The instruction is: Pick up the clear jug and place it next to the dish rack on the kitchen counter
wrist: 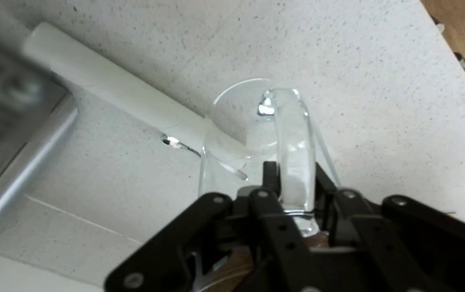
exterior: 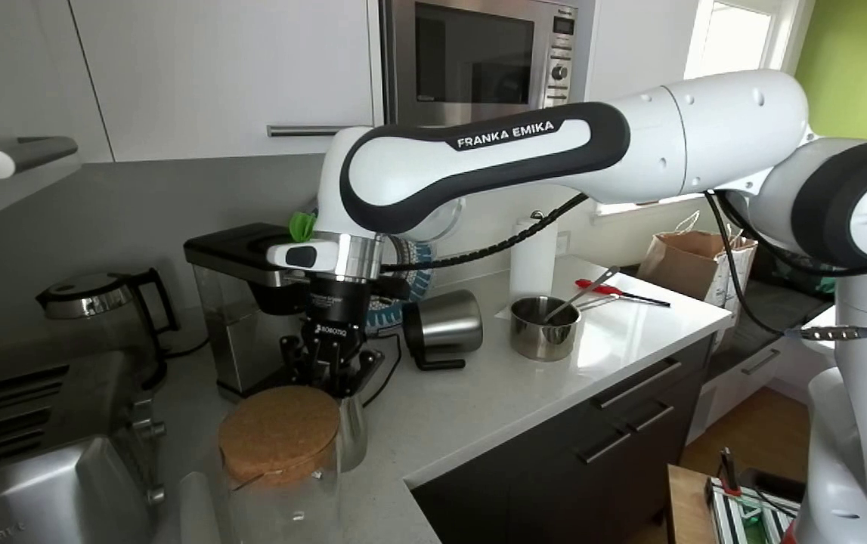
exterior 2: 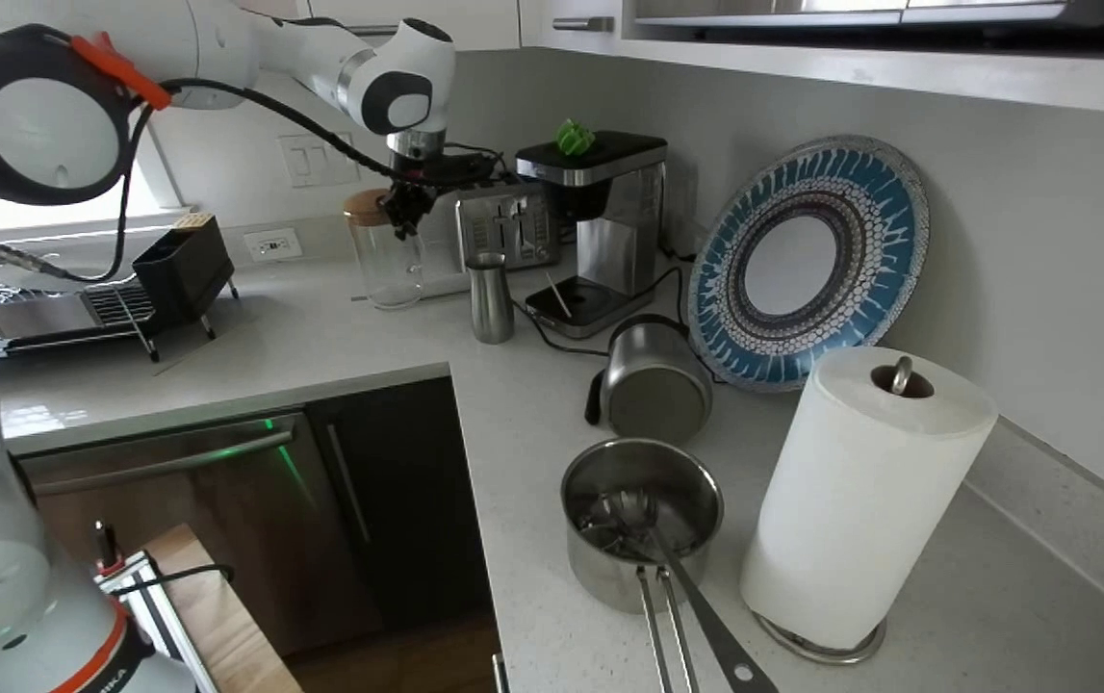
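Note:
The clear jug (exterior 2: 386, 265) with its brown cork top (exterior: 280, 427) is upright on the kitchen counter (exterior 2: 292, 332), or very close to it; I cannot tell which. In the wrist view its glass handle (wrist: 295, 142) lies between my fingertips (wrist: 297, 176). The fingers press against both sides of the handle. My gripper (exterior: 331, 381) also shows beside the jug in an exterior view (exterior 2: 404, 226). The dish rack (exterior 2: 80, 318) stands at the far left of the counter in an exterior view, apart from the jug and partly hidden by the arm.
A toaster (exterior: 55, 446), a coffee machine (exterior 2: 600, 231) and a steel pitcher (exterior 2: 491, 298) stand close to the jug. A white rod (wrist: 114, 91) and a small spoon (wrist: 179, 144) lie beside it. A black holder (exterior 2: 184, 269) sits at the rack's near end. The counter has an inner corner edge (exterior 2: 449, 369).

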